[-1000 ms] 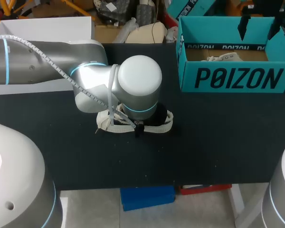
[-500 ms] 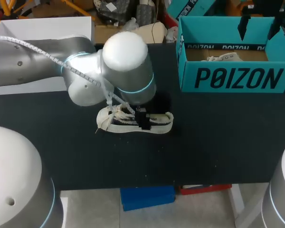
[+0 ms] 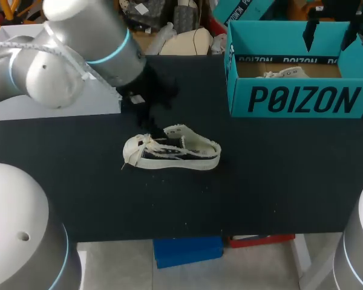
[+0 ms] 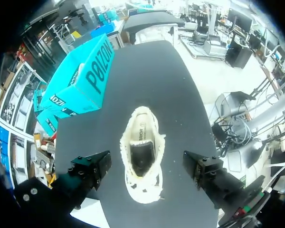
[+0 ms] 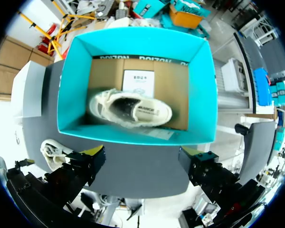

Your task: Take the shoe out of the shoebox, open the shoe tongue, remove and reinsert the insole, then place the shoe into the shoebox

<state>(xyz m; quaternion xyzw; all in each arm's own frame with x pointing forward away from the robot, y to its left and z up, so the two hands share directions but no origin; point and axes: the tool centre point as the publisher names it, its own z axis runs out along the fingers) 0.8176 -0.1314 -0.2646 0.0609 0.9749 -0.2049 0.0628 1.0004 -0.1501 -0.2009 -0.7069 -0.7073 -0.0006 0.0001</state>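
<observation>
Lying near shoebox [image 3: 299, 99], shoe [image 3: 172, 152], white box [image 3: 54, 107] beside

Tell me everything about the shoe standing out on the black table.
The shoe is a low, cream-white canvas-looking sneaker with frayed edges, a dark lining and loose laces. It stands upright on its sole on the table, toe towards the robot's left, apart from the shoebox. Nothing touches it; the left gripper hangs open above it.

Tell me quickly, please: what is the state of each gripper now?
Left gripper: open, holding nothing, above the cream canvas shoe.
Right gripper: open, holding nothing, above the teal cardboard shoebox.
</observation>
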